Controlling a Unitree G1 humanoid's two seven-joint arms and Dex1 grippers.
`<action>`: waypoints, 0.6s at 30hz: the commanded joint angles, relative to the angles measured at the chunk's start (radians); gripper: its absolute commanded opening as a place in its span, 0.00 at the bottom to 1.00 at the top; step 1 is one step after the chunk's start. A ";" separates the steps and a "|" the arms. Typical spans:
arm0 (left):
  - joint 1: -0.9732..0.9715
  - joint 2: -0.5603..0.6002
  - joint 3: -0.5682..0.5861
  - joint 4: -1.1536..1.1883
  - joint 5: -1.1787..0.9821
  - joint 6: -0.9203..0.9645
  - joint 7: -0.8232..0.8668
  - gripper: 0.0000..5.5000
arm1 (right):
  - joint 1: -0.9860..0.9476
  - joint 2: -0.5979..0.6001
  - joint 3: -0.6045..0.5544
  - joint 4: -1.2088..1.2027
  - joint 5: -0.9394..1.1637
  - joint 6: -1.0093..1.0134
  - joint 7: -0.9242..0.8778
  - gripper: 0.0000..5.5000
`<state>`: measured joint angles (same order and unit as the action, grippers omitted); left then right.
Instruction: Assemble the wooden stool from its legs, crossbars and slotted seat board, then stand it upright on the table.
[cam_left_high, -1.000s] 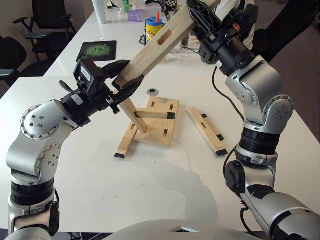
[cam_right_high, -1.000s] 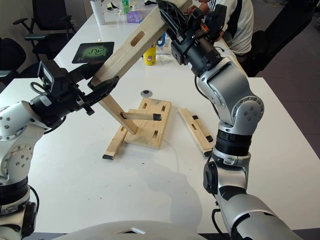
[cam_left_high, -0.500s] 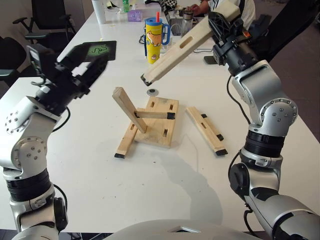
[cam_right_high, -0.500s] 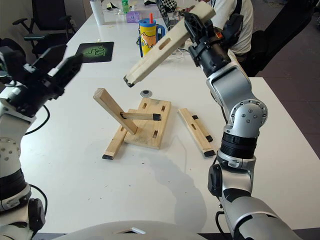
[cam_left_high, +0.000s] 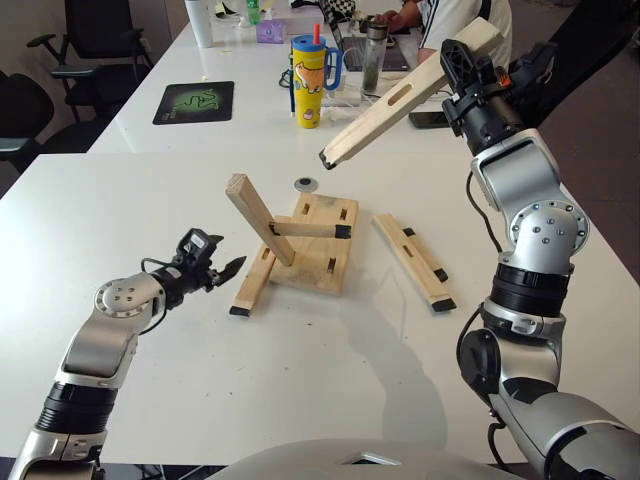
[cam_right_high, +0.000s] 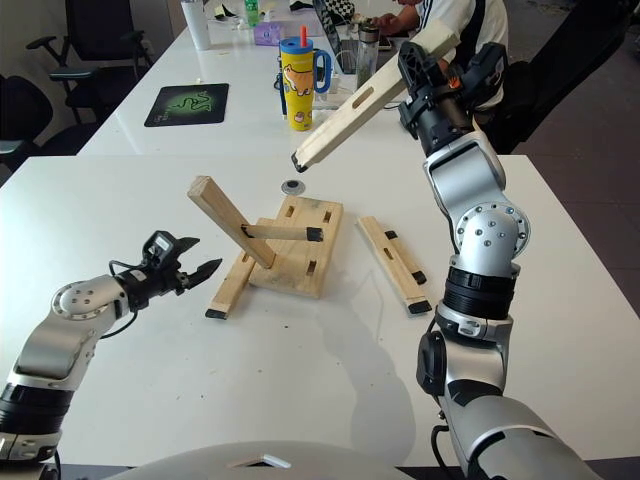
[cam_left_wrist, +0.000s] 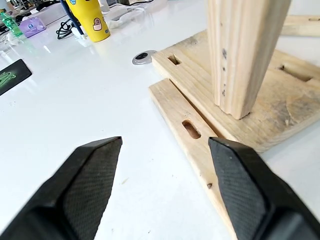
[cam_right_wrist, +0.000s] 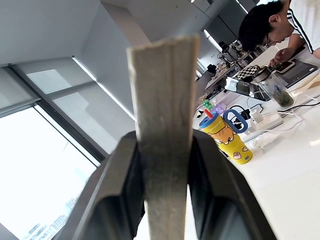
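Since the earlier frame the left hand (cam_left_high: 228, 272) has dropped low over the counter (cam_left_high: 330, 350), fingers apart, near the seat board (cam_left_high: 312, 270). Left wrist view adds a slot in the flat leg (cam_left_wrist: 192, 137). Right wrist view: right hand (cam_right_wrist: 162, 170) clamped on the raised leg (cam_right_wrist: 162, 100).

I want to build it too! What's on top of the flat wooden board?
A tilted leg with a crossbar sticking from it. Its foot hides whether it sits in a slot.

my left gripper (cam_left_wrist: 165, 141) gapes over bare table (cam_left_wrist: 100, 90) | ahead: flat leg (cam_left_wrist: 186, 131), tilted leg (cam_left_wrist: 245, 50) bar my way
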<state>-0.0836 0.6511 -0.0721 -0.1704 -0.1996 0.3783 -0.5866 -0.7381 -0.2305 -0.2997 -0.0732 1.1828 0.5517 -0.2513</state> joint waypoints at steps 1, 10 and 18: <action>-0.023 -0.020 -0.093 -0.015 0.033 0.037 -0.050 0.58 | -0.008 0.013 -0.006 0.013 -0.025 0.010 0.026 0.19; -0.085 -0.060 -0.177 0.075 0.114 0.042 -0.073 0.58 | 0.000 0.037 -0.015 -0.012 -0.046 0.026 0.025 0.19; -0.126 -0.151 -0.235 0.108 0.129 0.066 -0.084 0.58 | -0.002 0.058 -0.013 -0.033 -0.059 0.036 0.003 0.19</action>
<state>-0.1873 0.5161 -0.2956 -0.0884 -0.0929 0.4278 -0.6750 -0.7376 -0.1831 -0.3085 -0.0847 1.1285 0.5783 -0.2324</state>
